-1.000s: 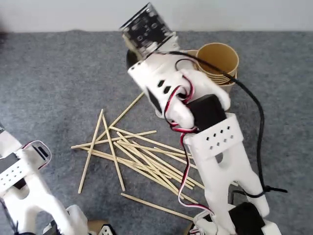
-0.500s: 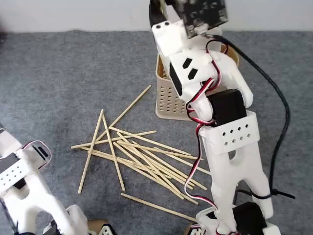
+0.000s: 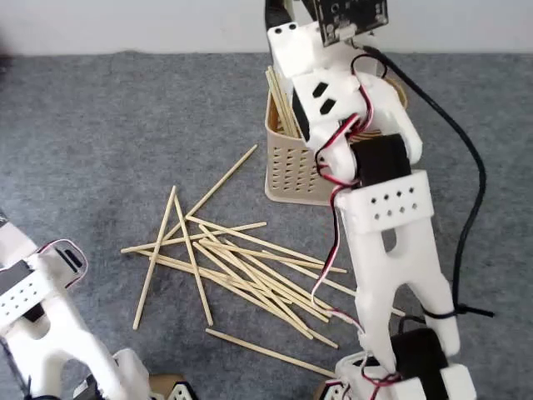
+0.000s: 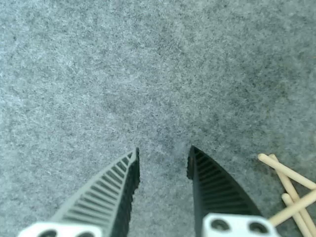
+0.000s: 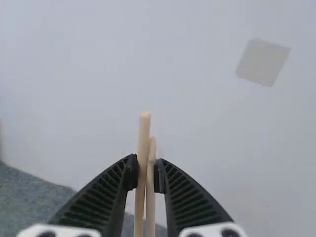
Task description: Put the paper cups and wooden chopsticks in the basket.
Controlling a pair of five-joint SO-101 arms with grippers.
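Nearest me, my left gripper (image 4: 164, 159) hasn't stirred: its jaws are parted and empty over bare grey carpet (image 4: 148, 64), with a few stick ends just beside it. The loose chopsticks (image 3: 241, 267) lie in the same tangle as a second ago, so I judge most of the job remains.

Beyond them stands the basket (image 3: 287, 171), and that is where things changed. A second ago my right arm (image 3: 379, 217) leaned across it with the paper cups (image 3: 402, 92) in plain sight. It has since swung up and over, hiding all but a sliver of cup rim. A sheaf of sticks (image 3: 281, 104) now shows upright in the basket's left corner.

The right gripper (image 5: 144, 165) is clenched on a chopstick pair (image 5: 144, 143), tips toward the white wall. Whether their lower ends already sit in the basket I cannot tell; if so, letting go comes next.

No writing is readable. The marks on the wrist's circuit board (image 3: 350, 12) are too small, and the pale wall patch (image 5: 262, 61) is blank.
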